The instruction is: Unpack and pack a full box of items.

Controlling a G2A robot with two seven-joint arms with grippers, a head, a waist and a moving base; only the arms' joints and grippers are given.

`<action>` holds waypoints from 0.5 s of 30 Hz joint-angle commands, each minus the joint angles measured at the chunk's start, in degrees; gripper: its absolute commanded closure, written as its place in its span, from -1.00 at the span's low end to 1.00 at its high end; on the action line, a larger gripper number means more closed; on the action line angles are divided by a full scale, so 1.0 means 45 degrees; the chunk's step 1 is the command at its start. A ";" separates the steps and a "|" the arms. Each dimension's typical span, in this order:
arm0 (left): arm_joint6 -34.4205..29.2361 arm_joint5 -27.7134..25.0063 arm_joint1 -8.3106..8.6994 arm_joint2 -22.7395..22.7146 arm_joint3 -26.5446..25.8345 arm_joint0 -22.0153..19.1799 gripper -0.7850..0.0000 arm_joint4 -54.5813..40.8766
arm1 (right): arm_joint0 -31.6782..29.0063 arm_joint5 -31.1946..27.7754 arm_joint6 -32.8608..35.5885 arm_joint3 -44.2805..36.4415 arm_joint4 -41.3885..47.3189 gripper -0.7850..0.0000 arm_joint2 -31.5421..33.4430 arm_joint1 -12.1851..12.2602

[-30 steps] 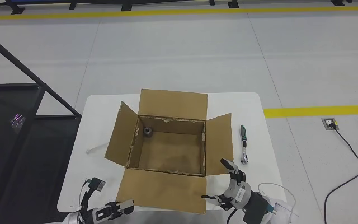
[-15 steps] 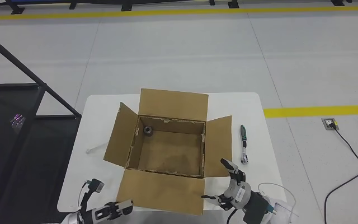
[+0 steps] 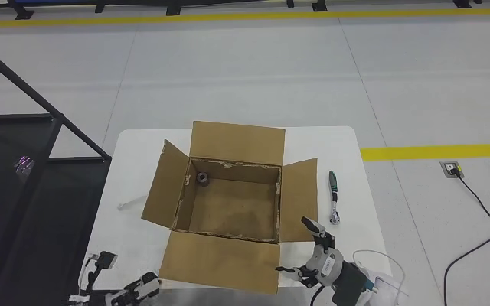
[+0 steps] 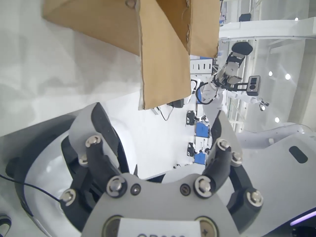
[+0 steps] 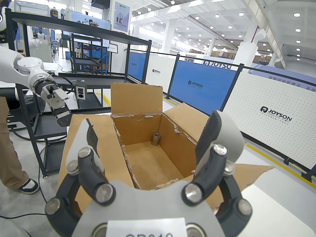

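An open cardboard box (image 3: pixel 230 206) stands in the middle of the white table (image 3: pixel 321 145) with all its flaps spread. One small dark cylinder (image 3: pixel 203 178) rests in its back left corner, and the right wrist view shows the cylinder (image 5: pixel 156 139) against the far wall. My right gripper (image 3: pixel 294 246) hovers open at the box's near right corner, over the front flap, with nothing between its fingers. My left gripper (image 3: pixel 142 289) sits off the table's near left corner, beside the front flap (image 4: pixel 163 57). It is open (image 4: pixel 163 127) and holds nothing.
A hand tool with a dark green handle (image 3: pixel 334 196) lies on the table right of the box. A thin white stick (image 3: pixel 130 203) lies left of it. A black metal rack (image 3: pixel 38 145) stands beyond the table's left side. White cables (image 3: pixel 379 268) trail at the near right corner.
My left gripper has drawn back and to the left, away from the box's front flap toward the table's near left corner. The right gripper and the box have stayed put.
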 commanded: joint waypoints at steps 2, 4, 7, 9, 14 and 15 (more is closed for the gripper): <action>0.1624 -0.0196 -0.0089 -0.0666 -0.0715 0.0736 -1.00 -0.0144 | 0.0228 0.0171 0.0817 -0.0560 -0.0233 -1.00 -0.0300 0.0016; 0.2793 -0.0220 -0.0160 -0.1069 -0.1200 0.1099 -1.00 0.0223 | 0.0422 0.0333 0.1284 -0.1090 -0.0315 -1.00 -0.0621 0.0004; 0.5023 0.0251 -0.0296 -0.1345 -0.2065 0.1458 -1.00 0.2071 | 0.1041 0.0499 0.2133 -0.1598 -0.0044 -1.00 -0.1190 -0.0060; 0.6603 0.0768 -0.0415 -0.1035 -0.2675 0.1583 -1.00 0.3335 | 0.1788 0.0542 0.2945 -0.1700 0.0509 -1.00 -0.1716 -0.0156; 0.9285 0.2041 -0.0622 -0.0195 -0.3395 0.1412 -1.00 0.5532 | 0.4019 0.0754 0.4337 -0.0954 0.2112 -1.00 -0.3085 -0.0471; 0.9751 0.2320 -0.0656 0.0014 -0.3469 0.1336 -1.00 0.6106 | 0.4414 0.0702 0.4648 -0.0699 0.2478 -1.00 -0.3313 -0.0531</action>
